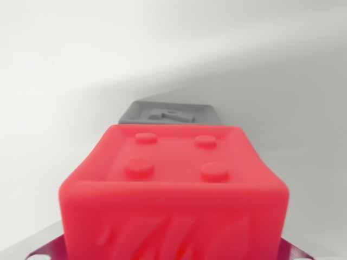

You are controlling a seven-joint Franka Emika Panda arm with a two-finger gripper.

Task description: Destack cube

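Observation:
A red cube (173, 184) with four round studs on its top face fills the lower middle of the wrist view, very close and blurred on its near side. My gripper (171, 250) shows only as metal parts at the bottom corners, one at the wrist view's left (46, 246) and one at the right (295, 252), flanking the cube's lower edge. The cube sits between them and looks gripped; the fingertips themselves are hidden. Behind it a grey cube (171, 114) with a raised mark on its top lies on the white surface, apart from the red one.
A plain white surface (65, 81) spreads all around, with a soft shadow band running from the middle to the upper right.

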